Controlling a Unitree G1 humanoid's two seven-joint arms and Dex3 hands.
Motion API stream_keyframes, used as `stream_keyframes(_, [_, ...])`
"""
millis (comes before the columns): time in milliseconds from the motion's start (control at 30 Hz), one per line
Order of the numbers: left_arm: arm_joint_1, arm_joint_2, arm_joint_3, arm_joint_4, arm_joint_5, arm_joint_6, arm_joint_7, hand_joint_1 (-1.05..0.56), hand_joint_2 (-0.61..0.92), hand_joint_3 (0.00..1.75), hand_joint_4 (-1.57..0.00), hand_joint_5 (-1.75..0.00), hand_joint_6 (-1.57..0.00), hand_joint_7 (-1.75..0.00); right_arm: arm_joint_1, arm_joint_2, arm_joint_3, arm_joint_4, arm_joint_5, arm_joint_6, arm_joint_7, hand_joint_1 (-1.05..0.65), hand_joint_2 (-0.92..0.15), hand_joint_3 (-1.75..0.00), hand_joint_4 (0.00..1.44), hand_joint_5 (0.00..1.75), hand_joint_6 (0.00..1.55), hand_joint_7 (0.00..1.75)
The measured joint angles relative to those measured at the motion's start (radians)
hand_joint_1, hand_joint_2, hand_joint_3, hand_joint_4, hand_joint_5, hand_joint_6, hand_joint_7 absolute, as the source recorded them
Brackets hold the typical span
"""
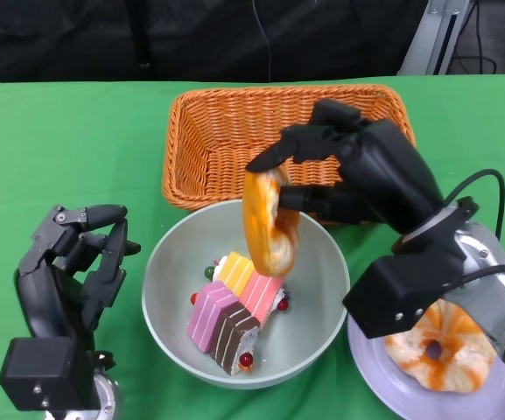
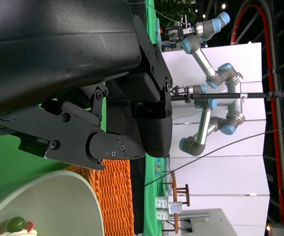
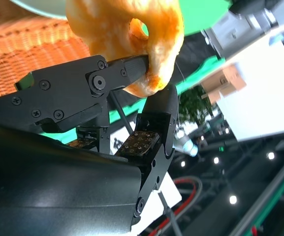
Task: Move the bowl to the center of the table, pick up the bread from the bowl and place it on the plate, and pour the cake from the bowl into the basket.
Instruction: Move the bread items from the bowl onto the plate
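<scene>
The right forearm covers the far right part of the pale lilac round plate (image 1: pixel 488 398), and the picture's lower right corner cuts the plate off, so only part of its rim shows. A second orange-glazed ring-shaped bread (image 1: pixel 433 348) lies on that plate, partly behind the arm's black housing. The woven orange wicker basket (image 1: pixel 226 131) has its front right wall hidden behind the black right hand (image 1: pixel 340 166). The lower body of the black left hand (image 1: pixel 73 262) runs out of the head view at the bottom edge.

The right hand pinches the golden glazed ring-shaped bread (image 1: pixel 270 223) at its upper edge between thumb and finger, the ring hanging edge-on. The right wrist view shows the same pinch, with the bread (image 3: pixel 127 34) clamped at the fingertips (image 3: pixel 132 66). The bread hangs above the far rim of the pale grey-green round bowl (image 1: pixel 169 280), its lower end just over the striped pink, yellow and brown cake slices (image 1: pixel 230 306) lying inside the bowl; whether bread and cake touch cannot be told.

The left hand holds nothing, its fingers loosely apart and curved, standing just beside the bowl's left rim without plainly touching it.

The bowl sits mid-counter on the green cloth-covered counter (image 1: pixel 59 149), its far rim close under the basket's front wall and its right rim just beside the plate. Bare green cloth stretches to the left of the basket and bowl.
</scene>
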Motion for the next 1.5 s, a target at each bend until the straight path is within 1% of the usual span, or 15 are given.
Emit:
stream_keyframes(300, [0.005,0.002,0.0,-0.015,-0.046,0.002,-0.053,-0.21,0.92,0.27,-0.81,-1.34,-0.85,-1.01,0.058,-0.003,-0.058,-0.127,0.002,0.045,0.0,-0.28,-0.89,0.0,0.72,1.51,0.81,0.93])
stream_keyframes(367, [0.005,0.003,0.002,-0.017,-0.047,0.002,-0.054,-0.22,0.91,0.27,-0.82,-1.34,-0.85,-1.01,0.08,-0.006,-0.08,-0.172,0.025,0.06,0.011,-0.29,-0.89,0.0,0.72,1.53,0.8,0.96])
stream_keyframes(467, [0.005,0.004,0.007,-0.018,-0.053,0.002,-0.056,-0.22,0.91,0.27,-0.82,-1.33,-0.86,-1.0,0.109,-0.008,-0.109,-0.228,0.067,0.078,0.043,-0.28,-0.9,-0.01,0.7,1.54,0.75,1.06])
stream_keyframes(667, [0.005,0.007,0.01,-0.018,-0.068,0.002,-0.06,-0.21,0.91,0.27,-0.82,-1.34,-0.87,-0.99,0.166,-0.011,-0.153,-0.343,0.13,0.126,0.104,-0.28,-0.9,-0.01,0.7,1.56,0.74,1.09])
stream_keyframes(767, [0.005,0.016,0.011,-0.018,-0.08,0.001,-0.09,-0.19,0.92,0.28,-0.81,-1.34,-0.87,-0.99,0.208,-0.011,-0.186,-0.414,0.192,0.139,0.139,-0.27,-0.9,0.0,0.73,1.53,0.75,1.1])
stream_keyframes(967, [0.004,0.021,0.018,-0.017,-0.115,0.001,-0.128,-0.2,0.91,0.29,-0.81,-1.34,-0.87,-0.98,0.232,-0.011,-0.219,-0.457,0.231,0.154,0.172,-0.25,-0.9,-0.01,0.76,1.51,0.75,1.13])
stream_keyframes(1067, [0.005,0.021,0.021,-0.015,-0.123,0.002,-0.142,-0.22,0.9,0.28,-0.81,-1.33,-0.88,-0.96,0.268,-0.009,-0.243,-0.492,0.305,0.153,0.193,-0.23,-0.9,-0.02,0.73,1.55,0.73,1.21])
stream_keyframes(1133, [0.005,0.022,0.028,-0.015,-0.137,0.002,-0.151,-0.22,0.9,0.28,-0.81,-1.33,-0.88,-0.94,0.287,-0.008,-0.266,-0.512,0.356,0.152,0.208,-0.22,-0.91,-0.02,0.72,1.56,0.71,1.23])
stream_keyframes(1300, [0.004,0.024,0.036,-0.015,-0.154,0.002,-0.177,-0.21,0.9,0.29,-0.8,-1.34,-0.88,-0.92,0.356,-0.016,-0.315,-0.606,0.368,0.163,0.225,-0.17,-0.91,-0.03,0.74,1.56,0.68,1.22])
stream_keyframes(1500, [0.005,0.024,0.04,-0.019,-0.155,0.003,-0.182,-0.21,0.89,0.29,-0.8,-1.35,-0.88,-0.93,0.412,-0.026,-0.347,-0.633,0.383,0.167,0.251,-0.17,-0.9,-0.04,0.72,1.57,0.68,1.23])
